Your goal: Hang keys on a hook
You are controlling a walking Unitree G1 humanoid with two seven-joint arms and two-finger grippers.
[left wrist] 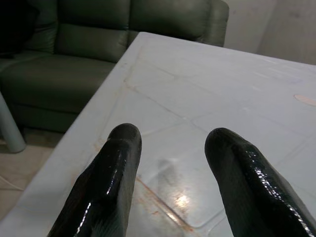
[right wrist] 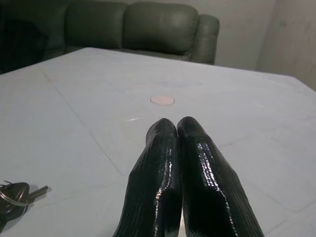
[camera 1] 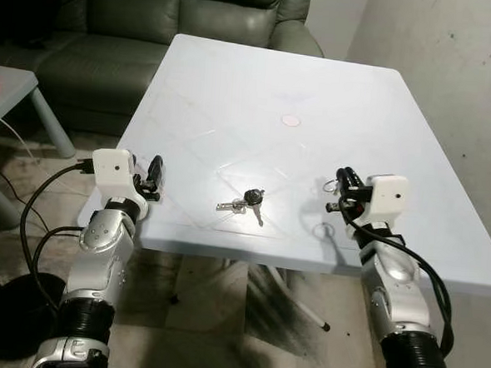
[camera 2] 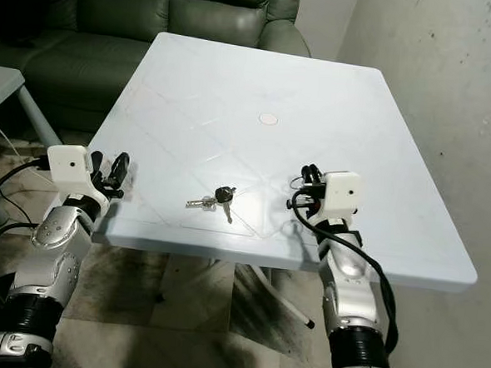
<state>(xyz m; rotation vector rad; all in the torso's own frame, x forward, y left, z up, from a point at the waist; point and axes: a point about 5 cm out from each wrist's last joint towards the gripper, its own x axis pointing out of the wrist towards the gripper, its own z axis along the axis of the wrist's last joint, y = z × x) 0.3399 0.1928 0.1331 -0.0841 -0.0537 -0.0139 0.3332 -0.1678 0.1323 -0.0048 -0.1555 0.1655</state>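
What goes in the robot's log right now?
keys: on table, untouched | left gripper: open | right gripper: shut, holding a ring-shaped hook

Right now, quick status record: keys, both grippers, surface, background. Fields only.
keys: bunch lying flat near the front edge of the table, untouched
left gripper: open, over the table's front left edge, apart from the keys
right gripper: shut on a ring-shaped hook, over the table to the right of the keys
table: white, small round cap in its middle
background: green sofa behind the table
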